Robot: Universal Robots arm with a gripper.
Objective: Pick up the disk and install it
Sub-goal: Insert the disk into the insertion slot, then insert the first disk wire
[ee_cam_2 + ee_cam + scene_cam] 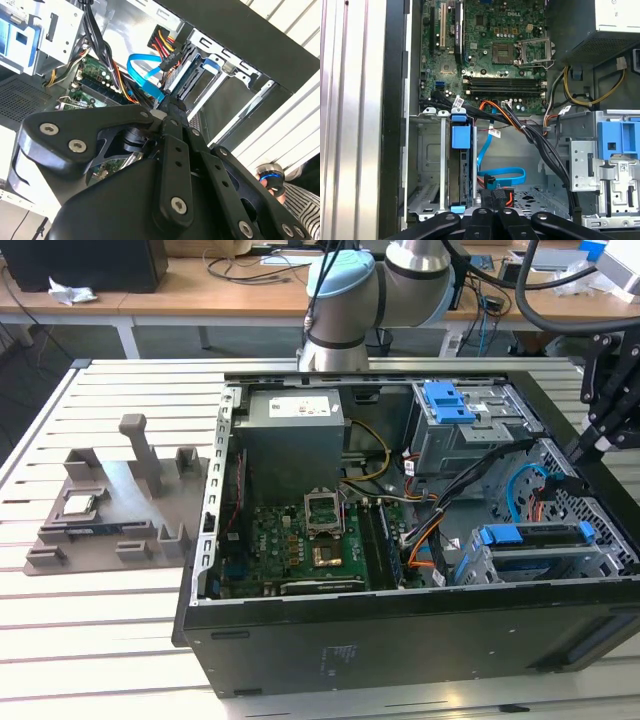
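The black two-fingered gripper point(492, 220) is hanging over the open black computer case point(400, 640), its fingers drawn close together and apparently gripping nothing, though the tips are hard to read. The disk point(460, 165), a silver metal drive in a blue plastic carrier, is sitting edge-on in the grey metal drive cage point(427, 165), just beside a loose blue ribbon cable point(502, 175). I'd judge it stiff, fairly heavy and shock-sensitive; the blue carrier's ends look the safest hold.

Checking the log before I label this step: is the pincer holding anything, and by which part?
Nothing shows in its grasp. The pincer hangs over the case floor, and the disk stands apart in its cage.
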